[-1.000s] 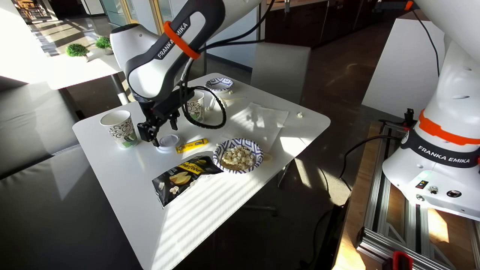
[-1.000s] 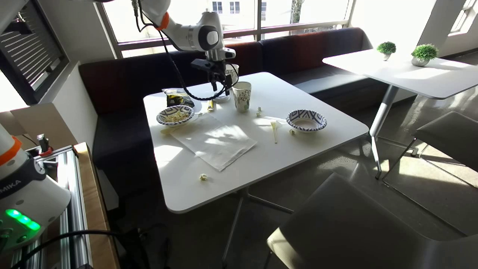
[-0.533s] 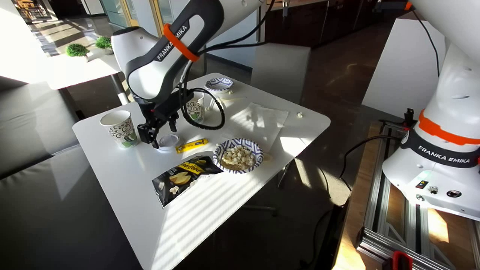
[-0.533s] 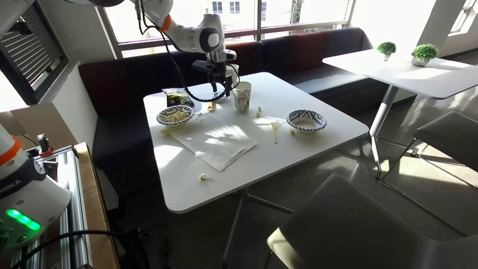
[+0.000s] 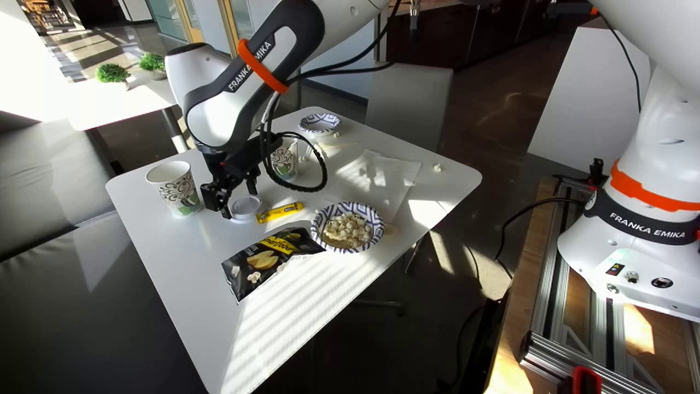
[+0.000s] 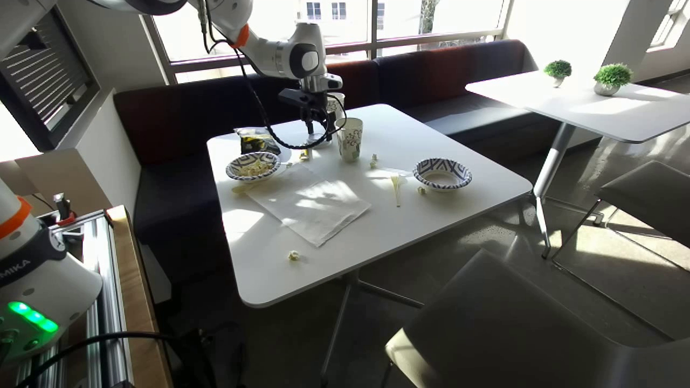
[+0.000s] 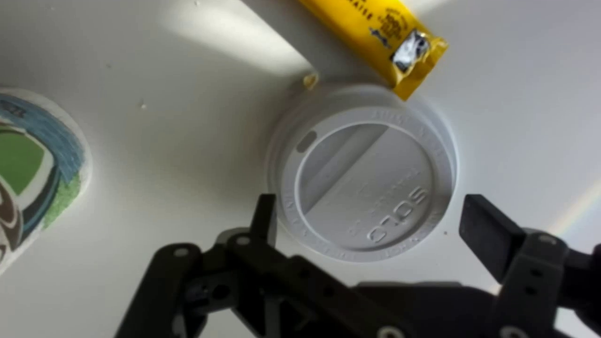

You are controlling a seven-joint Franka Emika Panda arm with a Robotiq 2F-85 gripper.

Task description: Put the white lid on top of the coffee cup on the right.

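Note:
The white lid (image 5: 246, 207) lies flat on the table, SOLO lettering up in the wrist view (image 7: 361, 188). My gripper (image 5: 239, 203) is open and low over it; in the wrist view the fingertips (image 7: 369, 202) stand on either side of the lid, apart from it, holding nothing. In an exterior view the gripper (image 6: 320, 133) partly hides the lid. Two patterned paper cups stand upright and lidless: the right cup (image 5: 284, 163), also at right in the other view (image 6: 350, 141), and the left cup (image 5: 174, 189). Part of a cup (image 7: 33, 159) shows at the wrist view's left edge.
A yellow packet (image 5: 280, 212) lies against the lid's edge. A black snack bag (image 5: 270, 262), a bowl of popcorn (image 5: 350, 227), a second patterned bowl (image 6: 442, 175), napkins (image 6: 318, 207) and a plastic fork (image 6: 397, 188) are on the table. The arm's cable (image 5: 325, 169) loops beside the right cup.
The arm and open gripper have come down slightly, bringing the fingertips lower around the lid. The lid, cups and other objects have not moved.

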